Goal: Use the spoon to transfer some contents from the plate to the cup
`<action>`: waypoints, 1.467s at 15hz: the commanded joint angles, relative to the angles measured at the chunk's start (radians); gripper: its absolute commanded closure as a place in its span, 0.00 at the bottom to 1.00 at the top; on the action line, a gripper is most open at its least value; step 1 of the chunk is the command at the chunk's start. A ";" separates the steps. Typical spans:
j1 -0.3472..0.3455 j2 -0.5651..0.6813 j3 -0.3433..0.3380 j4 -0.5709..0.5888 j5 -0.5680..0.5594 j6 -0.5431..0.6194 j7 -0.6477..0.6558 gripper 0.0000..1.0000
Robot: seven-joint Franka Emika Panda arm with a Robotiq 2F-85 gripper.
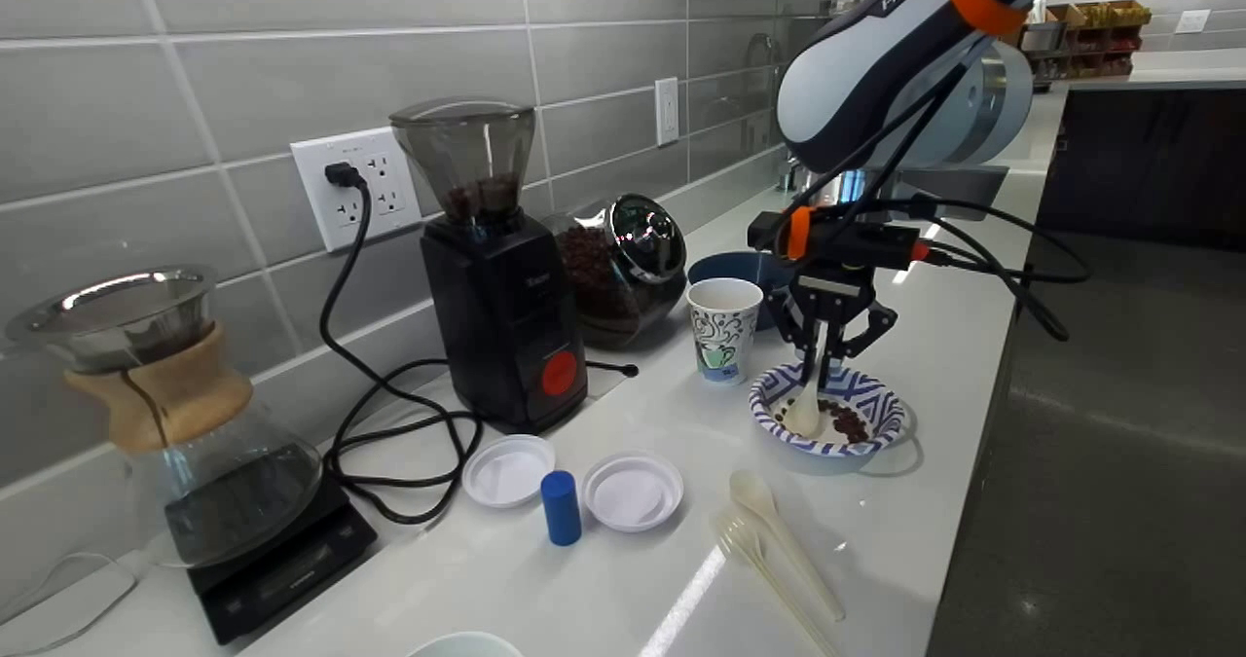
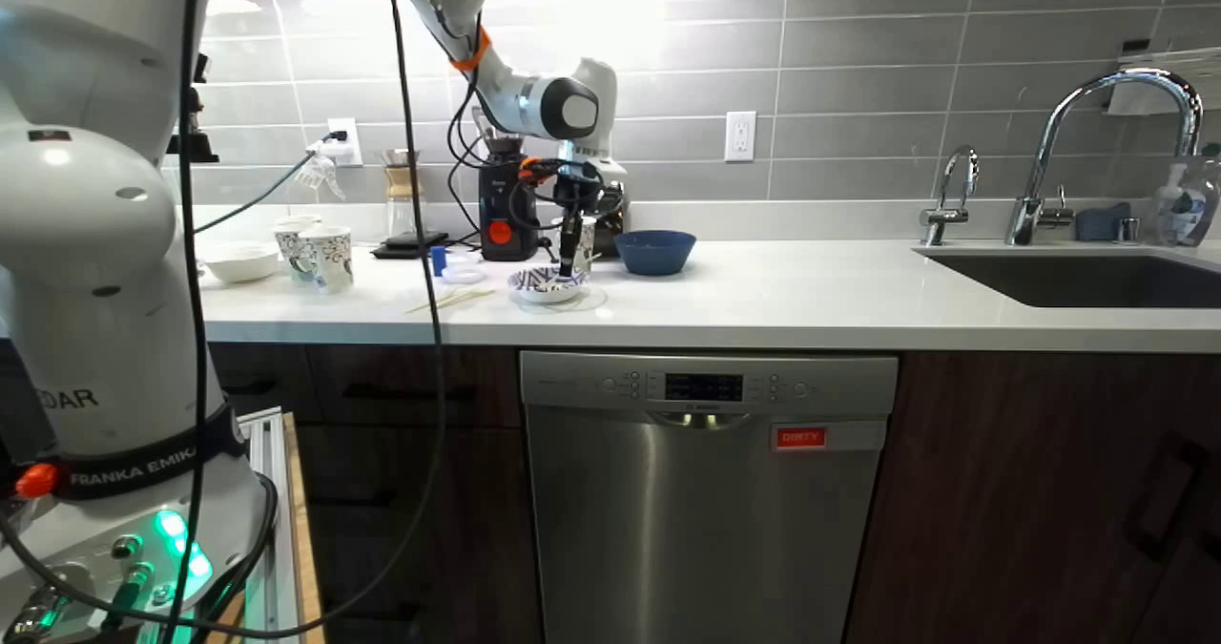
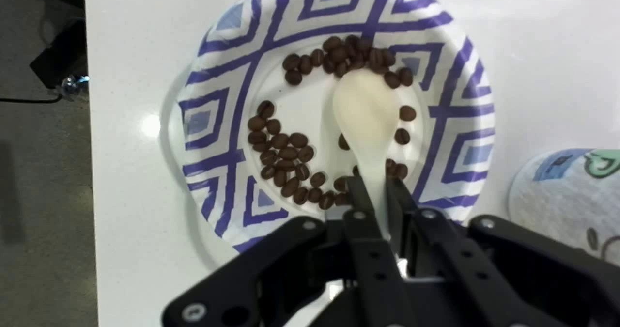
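The spoon is cream-coloured; its bowl points down into the plate in the wrist view (image 3: 365, 106) and in an exterior view (image 1: 804, 412). No beans show on the spoon's visible face. My gripper (image 3: 373, 191) is shut on the spoon's handle, over the plate's edge. The blue-and-white patterned plate (image 3: 208, 123) stands on the counter. The contents are dark brown beans (image 3: 286, 160) spread in clusters round the plate's floor; some are hidden behind the spoon. The white cup (image 1: 725, 331) with printed swirls stands upright beside the plate; its side shows in the wrist view (image 3: 557, 196).
A dark blue bowl (image 2: 654, 253) stands behind the cup. A black grinder (image 1: 506, 326) and a tilted glass jar (image 1: 608, 282) stand along the wall. White lids (image 1: 633, 492), a blue cylinder (image 1: 562, 508), a loose spoon (image 1: 784, 540) and a fork (image 1: 769, 579) lie nearby.
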 commanded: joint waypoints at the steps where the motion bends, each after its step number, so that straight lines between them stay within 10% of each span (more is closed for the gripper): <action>1: -0.017 -0.003 0.012 0.009 0.034 -0.033 -0.034 0.97; 22: -0.065 0.064 0.029 0.087 0.232 -0.258 -0.219 0.97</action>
